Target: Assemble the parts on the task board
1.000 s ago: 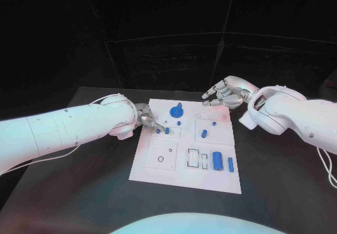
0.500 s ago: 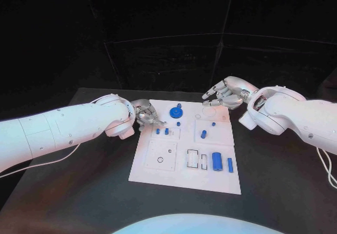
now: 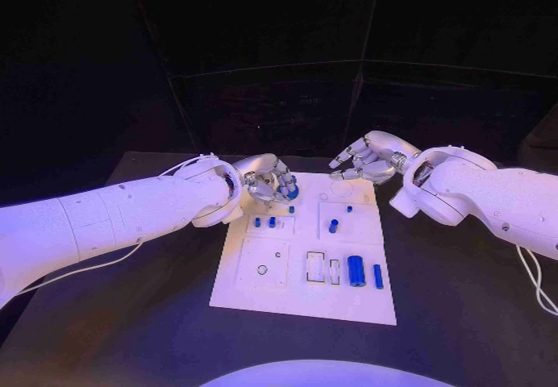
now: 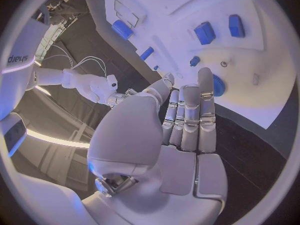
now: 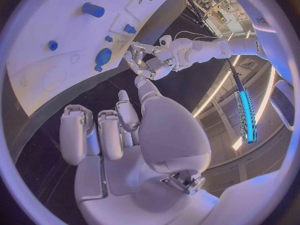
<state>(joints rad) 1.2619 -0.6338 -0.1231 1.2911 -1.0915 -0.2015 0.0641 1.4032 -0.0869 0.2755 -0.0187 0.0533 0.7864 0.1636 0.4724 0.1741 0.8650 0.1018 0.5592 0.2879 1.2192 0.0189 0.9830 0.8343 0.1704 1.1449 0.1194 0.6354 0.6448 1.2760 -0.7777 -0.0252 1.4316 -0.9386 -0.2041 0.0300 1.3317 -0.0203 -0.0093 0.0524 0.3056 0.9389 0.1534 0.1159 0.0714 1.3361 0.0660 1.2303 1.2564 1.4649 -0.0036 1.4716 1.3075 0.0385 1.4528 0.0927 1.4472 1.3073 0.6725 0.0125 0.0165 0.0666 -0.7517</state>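
1. Blue parts stand scattered over the white task board (image 3: 305, 278), which lies in the middle of the black counter (image 3: 139, 322).
2. Just beneath the fingertips of the left hand (image 3: 268, 181) sits a round blue knob (image 3: 287, 191) at the board's far edge; whether the fingers touch it cannot be told.
3. The left hand holds nothing visible, its fingers extended side by side over the board in the left wrist view.
4. The right hand (image 3: 370, 159) hovers off the board's far corner, fingers loosely curled and apart, nothing in them.
5. Progress, as a judgement: partly done. Two short pegs (image 3: 265, 222) and another peg (image 3: 333, 226) stand in the plates nearer the robot than the left hand, and a cylinder (image 3: 356, 270) and a bar (image 3: 378, 276) sit nearer still.
6. An outlined rectangular slot (image 3: 316, 267) beside the cylinder and a small hole (image 3: 262, 269) look unfilled.
7. The left wrist view shows the knob (image 4: 217, 85) right at its own fingertips; the right wrist view shows the left hand (image 5: 142, 60) from across the board, beside that knob (image 5: 103, 57).
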